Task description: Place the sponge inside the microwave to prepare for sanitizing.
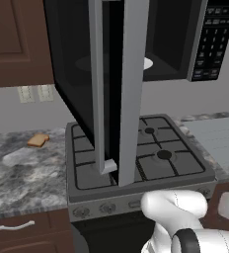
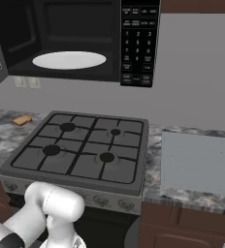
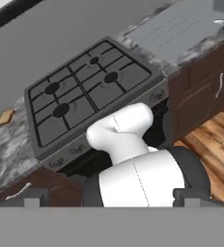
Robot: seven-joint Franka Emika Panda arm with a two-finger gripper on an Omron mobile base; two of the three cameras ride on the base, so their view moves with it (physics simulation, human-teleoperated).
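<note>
The microwave [image 2: 75, 43] is seen above the stove [image 2: 80, 145] with its door [image 1: 117, 89] swung wide, edge-on; the white turntable [image 2: 69, 60] lies bare; a bread slice [image 1: 38, 140] rests on the bench [image 1: 18, 173]; the end effector's state cannot be told; the sponge's place cannot be told.

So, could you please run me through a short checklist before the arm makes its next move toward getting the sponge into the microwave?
1. Microwave door open: ok, it swings out over the stove.
2. Turntable bare and ready to take the sponge: ok.
3. Sponge located: not ok; the small thing on the left counter is a slice of bread, not the sponge.
4. End effector state: cannot tell; the finger tips barely show in the hand view.
5. Something held in the end effector: cannot tell.
</note>
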